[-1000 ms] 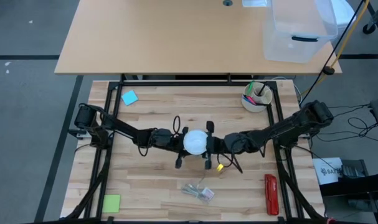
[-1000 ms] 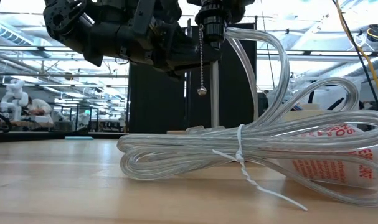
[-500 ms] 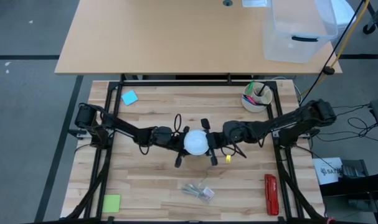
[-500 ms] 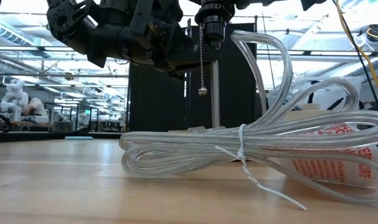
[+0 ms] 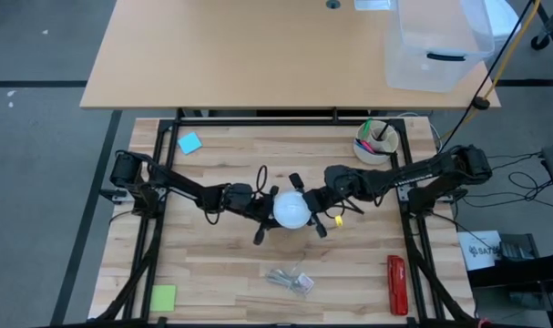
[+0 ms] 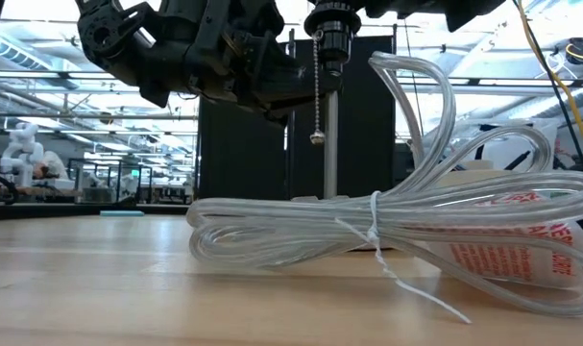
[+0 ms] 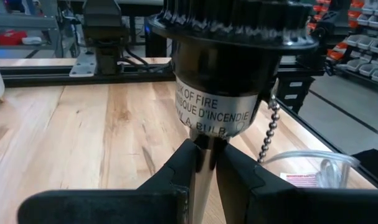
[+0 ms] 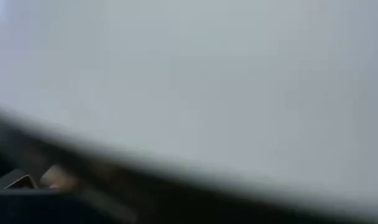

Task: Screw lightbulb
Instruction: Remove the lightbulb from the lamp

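Right claw (image 5: 305,206) rotated, lightbulb (image 5: 291,209) shifted right

- The left arm reaches in from the left edge, its left gripper (image 5: 261,208) low at centre, jaws clamped.
- The right arm stretches from the right, its right gripper (image 5: 309,204) meeting the left one, jaws spread.

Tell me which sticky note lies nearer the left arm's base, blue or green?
The blue sticky note, at the table's far left corner just beyond the arm's base; the green sticky note sits at the near left corner, farther away.
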You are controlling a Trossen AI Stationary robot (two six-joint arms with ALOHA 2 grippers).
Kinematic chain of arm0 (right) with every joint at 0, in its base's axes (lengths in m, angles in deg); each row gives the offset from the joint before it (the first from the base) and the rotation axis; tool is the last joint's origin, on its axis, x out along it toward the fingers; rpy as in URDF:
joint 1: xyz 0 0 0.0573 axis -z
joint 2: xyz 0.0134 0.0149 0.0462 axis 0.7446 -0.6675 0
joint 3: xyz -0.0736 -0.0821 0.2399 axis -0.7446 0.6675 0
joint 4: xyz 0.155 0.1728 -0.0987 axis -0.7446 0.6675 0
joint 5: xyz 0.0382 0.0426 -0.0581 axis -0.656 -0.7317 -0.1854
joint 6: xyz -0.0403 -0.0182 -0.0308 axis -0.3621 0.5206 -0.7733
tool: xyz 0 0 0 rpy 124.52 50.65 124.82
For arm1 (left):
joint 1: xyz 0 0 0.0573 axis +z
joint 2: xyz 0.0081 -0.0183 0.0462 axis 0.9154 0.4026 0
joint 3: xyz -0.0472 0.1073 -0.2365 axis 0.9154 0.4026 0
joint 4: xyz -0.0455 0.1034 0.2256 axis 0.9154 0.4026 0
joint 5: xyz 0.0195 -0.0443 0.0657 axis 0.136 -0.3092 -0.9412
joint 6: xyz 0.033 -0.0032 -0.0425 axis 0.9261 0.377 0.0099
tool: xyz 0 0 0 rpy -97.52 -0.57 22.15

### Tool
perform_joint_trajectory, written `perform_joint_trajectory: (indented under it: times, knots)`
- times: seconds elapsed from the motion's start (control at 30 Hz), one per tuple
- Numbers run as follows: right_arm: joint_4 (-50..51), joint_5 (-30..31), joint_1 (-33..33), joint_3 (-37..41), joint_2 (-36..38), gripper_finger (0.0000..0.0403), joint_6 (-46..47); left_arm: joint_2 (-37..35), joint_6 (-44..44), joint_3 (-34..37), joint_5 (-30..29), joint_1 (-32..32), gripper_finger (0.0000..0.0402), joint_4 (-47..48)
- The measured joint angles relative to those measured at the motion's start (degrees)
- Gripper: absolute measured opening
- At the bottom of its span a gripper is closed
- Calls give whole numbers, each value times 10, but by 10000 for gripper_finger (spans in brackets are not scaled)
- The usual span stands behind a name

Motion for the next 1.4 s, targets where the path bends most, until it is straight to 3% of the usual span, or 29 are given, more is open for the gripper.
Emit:
perform_joint_trajectory:
  times: [0.2, 0.43, 0.63, 1.03, 1.4]
  knots:
    - [-13, -57, 11, 0, 0, 145, -12, -1, 8, 0, 31, 10, 48, 0]
    - [-14, -63, 12, 0, 0, 140, -21, -1, 19, 0, 58, 23, 48, 1]
    - [-19, -70, 13, 0, 0, 165, -8, 0, 24, 1, 75, 26, 48, 5]
    - [-20, -41, 8, -4, 4, 255, 49, 0, 25, 2, 73, 26, 48, 10]
    - [47, 64, -31, -3, 15, 262, 62, 0, 23, 2, 65, 25, 48, 11]
